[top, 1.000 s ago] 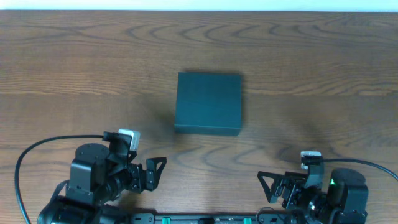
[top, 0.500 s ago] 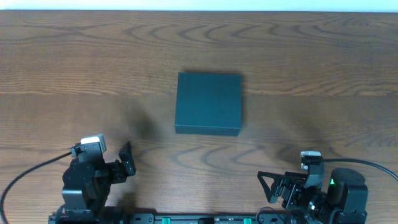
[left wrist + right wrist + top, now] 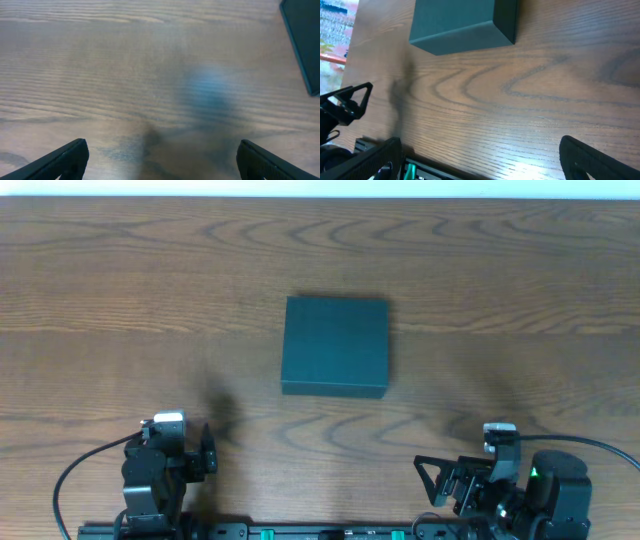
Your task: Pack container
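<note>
The dark teal matte rectangular container [image 3: 335, 345] lies closed on the brown wooden table [image 3: 100, 300]. The left gripper [image 3: 162, 149] and the right gripper [image 3: 480, 142] have jaws wide apart (both empty).

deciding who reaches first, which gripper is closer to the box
Right, but only slightly. From overhead, the right gripper sits below-right of the box; the left gripper sits below-left, farther out sideways.

Robotics lab workbench: wood-grain table [image 3: 520, 290], left arm [image 3: 150, 480], right arm [image 3: 545, 490], trailing cable [image 3: 88, 452].
</note>
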Available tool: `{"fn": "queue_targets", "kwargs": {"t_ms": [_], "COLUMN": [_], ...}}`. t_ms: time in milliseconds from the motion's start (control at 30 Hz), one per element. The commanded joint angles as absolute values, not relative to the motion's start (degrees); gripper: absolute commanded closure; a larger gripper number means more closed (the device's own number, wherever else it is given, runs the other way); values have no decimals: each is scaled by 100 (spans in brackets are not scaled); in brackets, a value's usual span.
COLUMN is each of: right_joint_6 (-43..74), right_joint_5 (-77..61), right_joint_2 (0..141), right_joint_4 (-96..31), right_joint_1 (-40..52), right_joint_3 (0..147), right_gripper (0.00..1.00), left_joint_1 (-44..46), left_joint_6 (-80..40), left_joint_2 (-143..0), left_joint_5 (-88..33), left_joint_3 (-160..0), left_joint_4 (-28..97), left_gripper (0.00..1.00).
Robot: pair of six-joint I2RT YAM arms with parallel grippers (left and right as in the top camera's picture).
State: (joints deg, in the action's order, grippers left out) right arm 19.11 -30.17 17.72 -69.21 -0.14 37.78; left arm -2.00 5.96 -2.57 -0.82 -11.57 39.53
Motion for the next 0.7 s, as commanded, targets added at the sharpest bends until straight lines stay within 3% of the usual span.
{"fn": "queue_targets", "kwargs": {"t_ms": [0,667], "right_joint_6": [1988,1988], "right_joint_5": [-3081,-3081], "right_joint_2": [1752,1752], "right_joint_4": [-6923,-6923], "right_joint_1": [8,8], "right_joint_3": [3767,3767], "right_gripper": [1,1], "left_joint_1": [-233,-233], "left_joint_6": [714,709], "left_joint_2": [-71,-21], "left_joint_5": [21,23], "left_joint_3": [-923,-904], "left_joint_4": [3885,3911], "left_gripper": [5,5]}}
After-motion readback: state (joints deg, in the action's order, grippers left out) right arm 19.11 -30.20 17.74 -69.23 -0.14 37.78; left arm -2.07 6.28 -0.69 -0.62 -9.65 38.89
